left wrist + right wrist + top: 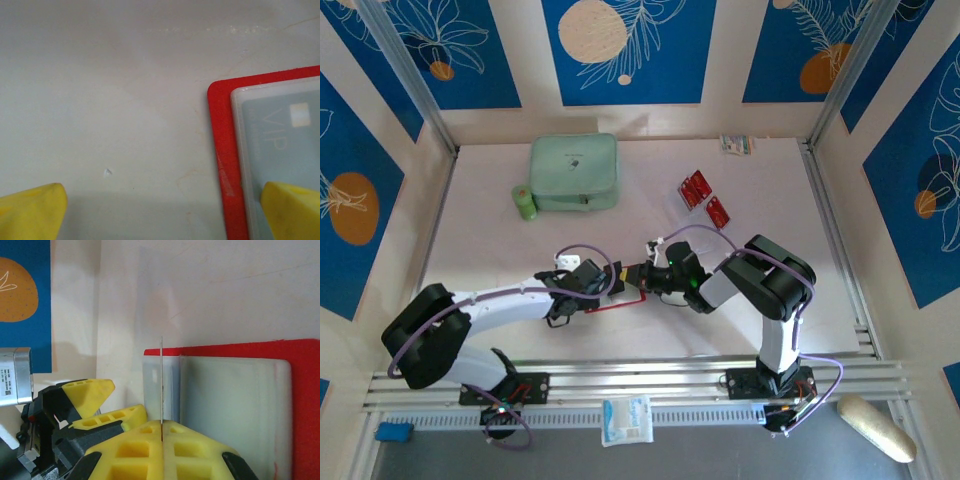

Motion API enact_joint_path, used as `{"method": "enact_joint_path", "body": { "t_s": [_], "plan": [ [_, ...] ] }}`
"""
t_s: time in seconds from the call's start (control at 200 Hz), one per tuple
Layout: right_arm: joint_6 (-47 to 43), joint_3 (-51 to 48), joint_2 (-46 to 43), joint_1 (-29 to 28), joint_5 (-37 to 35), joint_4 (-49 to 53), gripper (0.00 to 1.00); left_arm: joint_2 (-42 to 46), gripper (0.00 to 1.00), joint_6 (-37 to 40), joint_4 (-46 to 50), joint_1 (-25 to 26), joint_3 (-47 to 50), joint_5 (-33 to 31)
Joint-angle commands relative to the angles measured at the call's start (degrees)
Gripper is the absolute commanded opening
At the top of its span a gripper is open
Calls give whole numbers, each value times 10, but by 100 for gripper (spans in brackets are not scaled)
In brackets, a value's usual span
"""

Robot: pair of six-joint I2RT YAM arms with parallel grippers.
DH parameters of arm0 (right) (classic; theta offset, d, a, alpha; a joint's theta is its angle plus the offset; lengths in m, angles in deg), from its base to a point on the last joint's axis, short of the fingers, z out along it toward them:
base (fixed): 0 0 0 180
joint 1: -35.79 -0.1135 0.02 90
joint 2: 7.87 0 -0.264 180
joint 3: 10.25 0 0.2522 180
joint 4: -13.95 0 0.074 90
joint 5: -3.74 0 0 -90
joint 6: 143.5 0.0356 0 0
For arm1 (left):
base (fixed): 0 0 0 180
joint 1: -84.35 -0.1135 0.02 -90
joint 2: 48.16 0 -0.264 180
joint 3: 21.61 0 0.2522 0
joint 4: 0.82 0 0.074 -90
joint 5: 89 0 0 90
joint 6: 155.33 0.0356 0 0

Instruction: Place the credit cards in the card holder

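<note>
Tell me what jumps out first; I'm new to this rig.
Both arms meet mid-table over the open red card holder, where the right gripper is shut on a thin sheet seen edge-on, card or sleeve flap unclear. The left gripper is open, one finger over the holder's clear sleeve. Three red credit cards lie toward the far right, a mint-green case toward the far left.

Top external: fixed high, above and behind arm bases, tilted down; takes in whole bench (480,250), bases at bottom edge.
Left wrist: very near bench, facing straight down; left fingers (35,212) at lower corners, card holder (222,160) corner at right.
Right wrist: low, near, facing along right fingers (195,452) over card holder.
Both wrist views share card holder's red edge, clear sleeve.
</note>
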Motion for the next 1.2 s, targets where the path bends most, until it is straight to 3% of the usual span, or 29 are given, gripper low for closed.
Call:
{"method": "enact_joint_path", "body": {
  "t_s": [0.0, 0.84, 1.195],
  "plan": [
    [16, -8, -1, -5, 11, -32, 0, -2, 100, -3, 29, -6, 15, -3],
    [12, -43, 18, -12, -29, -29, 0, -1, 100, -3, 26, -6, 14, -4],
    [5, -33, -3, -19, -23, 32, 0, -3, 100, -4, 22, -6, 19, -4]
  ]
}}
